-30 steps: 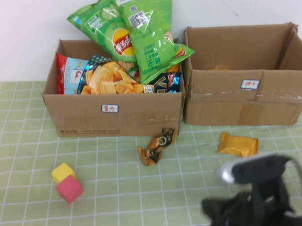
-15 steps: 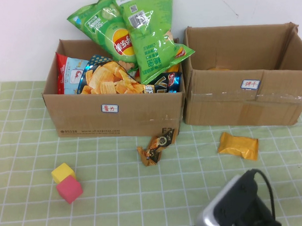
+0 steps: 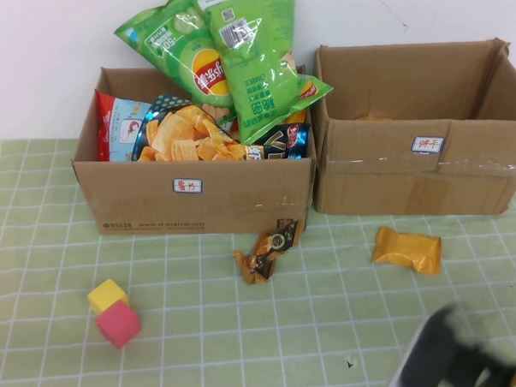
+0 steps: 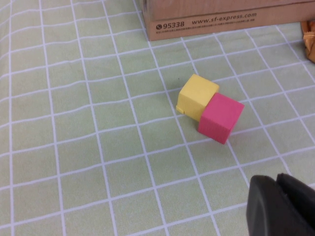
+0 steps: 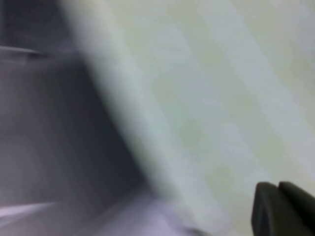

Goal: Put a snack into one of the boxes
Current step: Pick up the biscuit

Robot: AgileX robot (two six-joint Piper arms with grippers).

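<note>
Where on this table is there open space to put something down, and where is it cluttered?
Free: the tablecloth left of the yellow block and pink block, and the stretch between them and the right gripper, low at the near right. The left gripper hovers near the blocks. Crowded: before the boxes, around the brown snack and orange packet.

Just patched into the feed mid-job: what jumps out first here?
The left cardboard box overflows with green chip bags; the right cardboard box looks nearly empty. An orange snack packet lies in front of it. The right gripper blurs at the table's near right edge; the left gripper hovers near yellow and pink cubes.
</note>
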